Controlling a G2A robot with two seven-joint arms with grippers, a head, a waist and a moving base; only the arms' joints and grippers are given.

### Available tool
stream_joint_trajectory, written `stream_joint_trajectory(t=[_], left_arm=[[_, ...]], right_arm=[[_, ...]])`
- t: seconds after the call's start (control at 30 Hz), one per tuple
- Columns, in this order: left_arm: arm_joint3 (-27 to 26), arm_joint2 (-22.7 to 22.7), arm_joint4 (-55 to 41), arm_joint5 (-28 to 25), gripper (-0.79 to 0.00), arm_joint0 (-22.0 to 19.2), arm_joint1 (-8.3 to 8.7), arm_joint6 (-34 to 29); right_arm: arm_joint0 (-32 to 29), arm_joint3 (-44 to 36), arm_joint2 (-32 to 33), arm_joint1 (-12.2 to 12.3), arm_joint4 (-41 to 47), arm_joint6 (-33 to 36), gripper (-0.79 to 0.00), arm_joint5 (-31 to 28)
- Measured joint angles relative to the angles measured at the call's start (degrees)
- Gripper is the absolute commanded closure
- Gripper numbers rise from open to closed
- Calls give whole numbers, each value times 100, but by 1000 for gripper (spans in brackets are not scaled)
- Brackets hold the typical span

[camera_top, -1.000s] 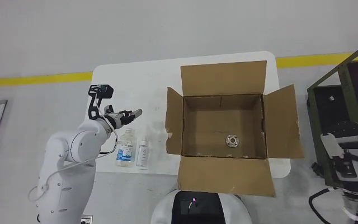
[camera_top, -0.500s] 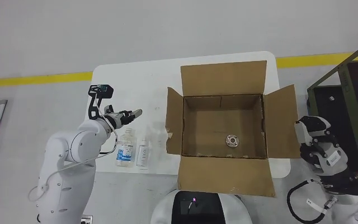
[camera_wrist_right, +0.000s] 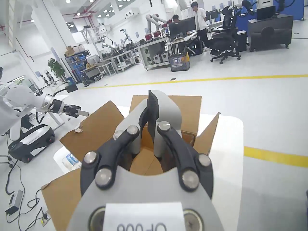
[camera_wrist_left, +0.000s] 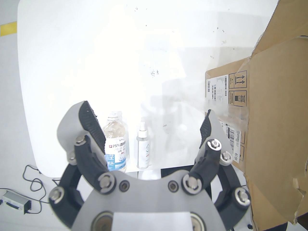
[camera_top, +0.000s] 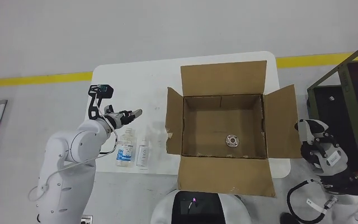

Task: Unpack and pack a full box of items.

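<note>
Now the right gripper (camera_wrist_right: 152,99), shut and empty, has been brought beside the box (camera_top: 224,78); the left gripper (camera_wrist_left: 147,108) is held wide; one round part (camera_top: 231,139) awaits removal.

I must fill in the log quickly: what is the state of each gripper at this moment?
Left gripper: open, holding nothing.
Right gripper: shut, nothing between its fingers.

Overhead and wrist cameras, common box (camera_top: 222,78)
</note>
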Motion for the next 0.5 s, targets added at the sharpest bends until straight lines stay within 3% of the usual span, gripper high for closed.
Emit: stream_joint_trajectory(t=[0.33,0.5], left_arm=[[0,0,0,0,-785,0,0,0],[0,0,0,0,-785,0,0,0]], right_arm=[[128,0,-28,19,-201,128,0,-21],[580,0,-412,72,-820,1058,0,506]])
